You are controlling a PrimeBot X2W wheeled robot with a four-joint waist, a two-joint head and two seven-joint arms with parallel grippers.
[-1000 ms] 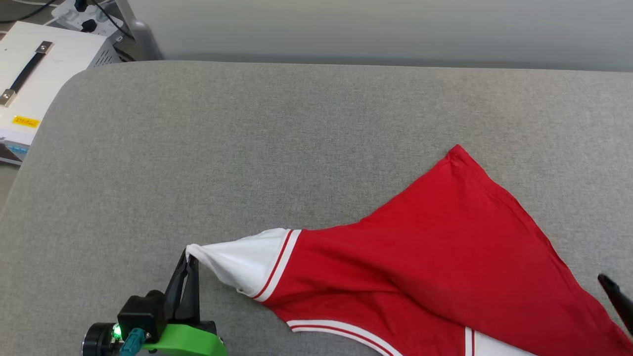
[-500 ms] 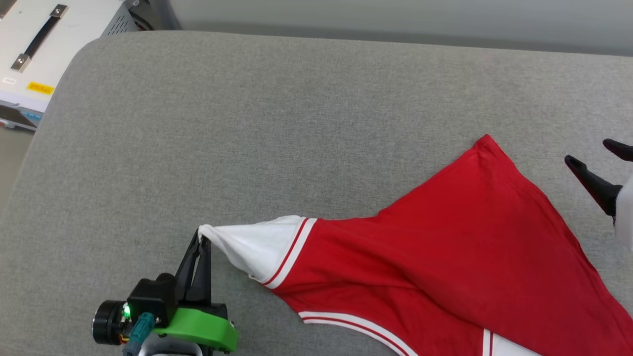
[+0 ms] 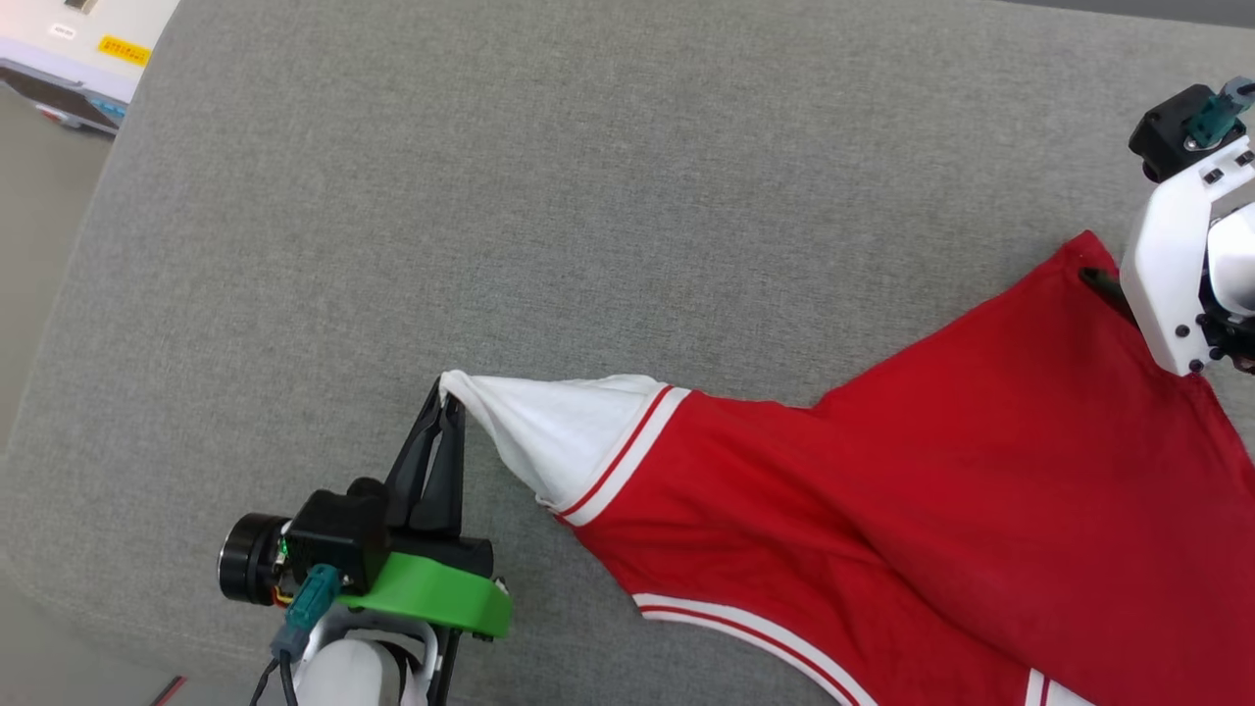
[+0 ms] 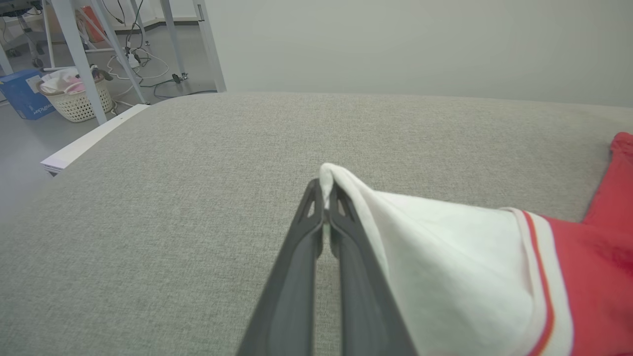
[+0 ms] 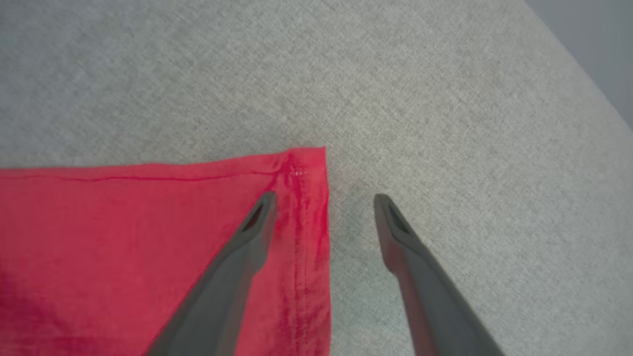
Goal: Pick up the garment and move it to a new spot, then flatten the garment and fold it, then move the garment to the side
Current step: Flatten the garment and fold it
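A: What's on the desk [image 3: 588, 196] rn?
B: The garment [image 3: 931, 510], over the desk's near-right part: red body mostly flat, white sleeve [image 3: 559, 431] drawn out toward the desk's left.
A: Why so stretched?
B: Your left gripper [image 3: 443, 390], above the desk's near-left, is clamped on the sleeve tip, prob. tensioning it to flatten. Your right gripper [image 5: 325, 198] is spread wide at the desk's right, straddling the hem corner [image 5: 306, 163]: one finger over cloth, one over desk. Looks set up to pinch there imo.
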